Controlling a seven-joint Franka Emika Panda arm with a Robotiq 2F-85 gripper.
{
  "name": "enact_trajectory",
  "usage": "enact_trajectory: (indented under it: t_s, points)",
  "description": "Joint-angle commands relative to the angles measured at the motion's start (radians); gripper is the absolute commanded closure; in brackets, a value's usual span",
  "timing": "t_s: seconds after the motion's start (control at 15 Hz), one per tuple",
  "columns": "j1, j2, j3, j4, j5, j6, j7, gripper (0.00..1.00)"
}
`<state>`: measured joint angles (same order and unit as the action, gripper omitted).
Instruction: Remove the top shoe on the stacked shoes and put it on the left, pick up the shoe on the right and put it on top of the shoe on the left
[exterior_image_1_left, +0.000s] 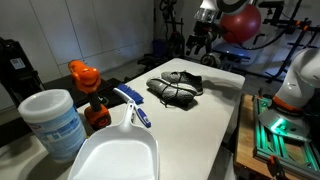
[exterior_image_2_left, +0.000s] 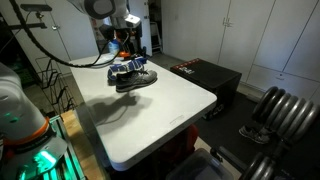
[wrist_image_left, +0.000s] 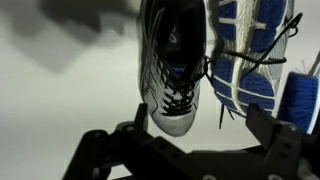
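the black two-fingered robot gripper (wrist_image_left: 196, 145) hangs above the shoes with its fingers spread wide and nothing between them. the pair of dark grey-black mesh running sneakers (wrist_image_left: 175, 70) with black laces lies close together on the white rectangular table (exterior_image_1_left: 200, 130), one showing blue and white beside the darker one; whether one rests on the other i cannot tell. in an exterior view an orange-and-black object (exterior_image_1_left: 85, 75), a white plastic tub (exterior_image_1_left: 50, 120) and a white plastic dustpan (exterior_image_1_left: 115, 150) sit at the table's other end, well apart from the sneakers.
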<state>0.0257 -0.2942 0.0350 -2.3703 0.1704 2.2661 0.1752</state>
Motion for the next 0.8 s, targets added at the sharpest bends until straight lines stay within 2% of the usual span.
enact_trajectory:
  t_s: [0.0,0.73]
  points:
    - [0.015,0.019,-0.005,0.006,0.047,0.013,-0.021,0.0]
    - [0.016,0.01,-0.003,0.006,0.058,0.005,-0.039,0.0]
